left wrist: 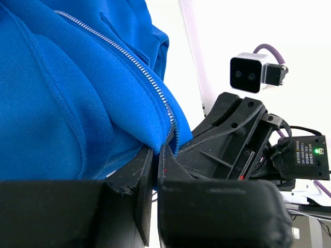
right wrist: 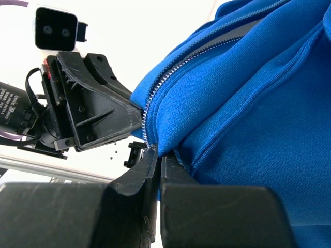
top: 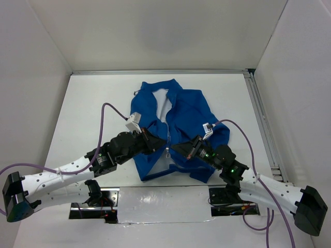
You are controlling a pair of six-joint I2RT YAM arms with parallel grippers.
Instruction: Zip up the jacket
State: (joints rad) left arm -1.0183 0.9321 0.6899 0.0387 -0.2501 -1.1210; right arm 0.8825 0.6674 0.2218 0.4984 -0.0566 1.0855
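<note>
Blue jacket (top: 192, 111), illegible motor label (left wrist: 305, 158)

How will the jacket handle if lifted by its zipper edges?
Likely floppy: the jacket lies rumpled, draping in folds beneath the left gripper. Probably light: soft fabric. Would likely sag, as the right gripper pinches only its edge.

We are wearing white perforated shells on our left arm (top: 51, 180) and right arm (top: 276, 190), with black joints, a black left gripper (top: 156, 142) and right gripper (top: 178, 148); purple cables (top: 106, 109) are trailing from our pale wrist cameras (top: 134, 122), and green lights (top: 234, 168) are glowing.
</note>
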